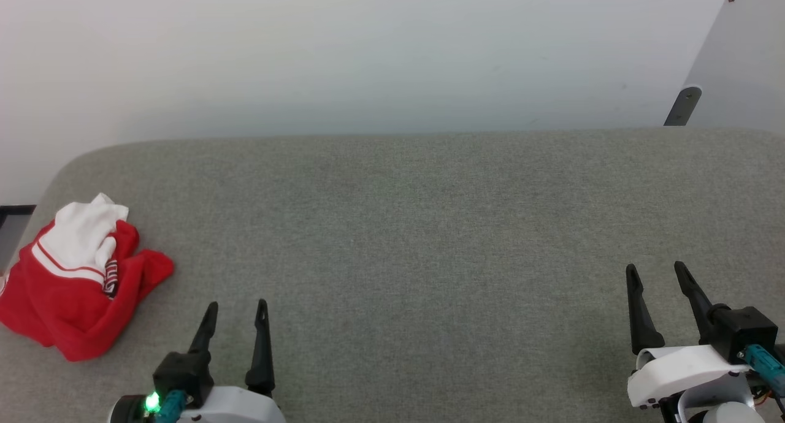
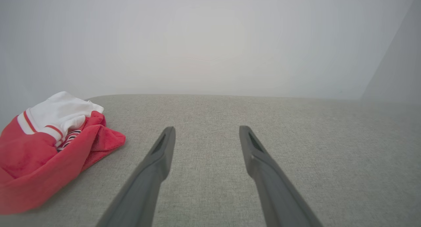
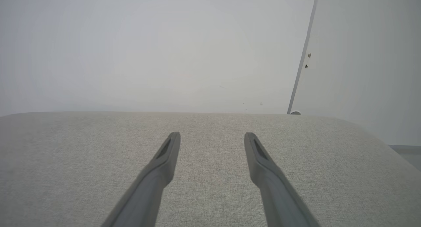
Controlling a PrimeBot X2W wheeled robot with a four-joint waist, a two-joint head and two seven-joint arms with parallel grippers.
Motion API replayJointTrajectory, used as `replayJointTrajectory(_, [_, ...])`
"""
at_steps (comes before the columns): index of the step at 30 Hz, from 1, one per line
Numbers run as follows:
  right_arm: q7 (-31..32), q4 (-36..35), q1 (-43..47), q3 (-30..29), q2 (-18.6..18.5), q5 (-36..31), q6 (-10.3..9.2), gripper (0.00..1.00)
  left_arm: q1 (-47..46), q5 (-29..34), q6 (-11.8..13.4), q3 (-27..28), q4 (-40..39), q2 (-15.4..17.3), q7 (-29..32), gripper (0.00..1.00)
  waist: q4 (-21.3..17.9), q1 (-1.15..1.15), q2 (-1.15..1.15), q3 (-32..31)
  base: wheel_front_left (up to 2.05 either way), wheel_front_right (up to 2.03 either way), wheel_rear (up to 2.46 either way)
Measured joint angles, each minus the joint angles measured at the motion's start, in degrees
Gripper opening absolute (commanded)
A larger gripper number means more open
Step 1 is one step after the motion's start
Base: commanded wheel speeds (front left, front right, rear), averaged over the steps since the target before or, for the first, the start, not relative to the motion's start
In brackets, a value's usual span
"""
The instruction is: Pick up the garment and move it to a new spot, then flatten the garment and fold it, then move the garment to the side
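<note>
Left claw (image 1: 237, 303) and right claw (image 1: 655, 265) point forward, jaws apart; garment (image 1: 67, 288) crumpled near left.

Crumpled red-and-white cloth garment (image 1: 73, 288) lies at the left edge of the grey fabric surface (image 1: 429, 227); left gripper (image 1: 237, 302) near its right; right gripper (image 1: 654, 265) well apart.
</note>
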Motion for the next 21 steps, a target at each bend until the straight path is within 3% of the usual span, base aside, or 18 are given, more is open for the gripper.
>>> replayJointTrajectory(21, [-1.49,-0.2,-0.35,-0.86,0.33,-2.65,0.0,1.0,0.01,4.71,-2.34,1.76,-0.03,-1.08,-1.7,1.0,0.26,0.0,0.0,0.97,0.0,0.0,0.0])
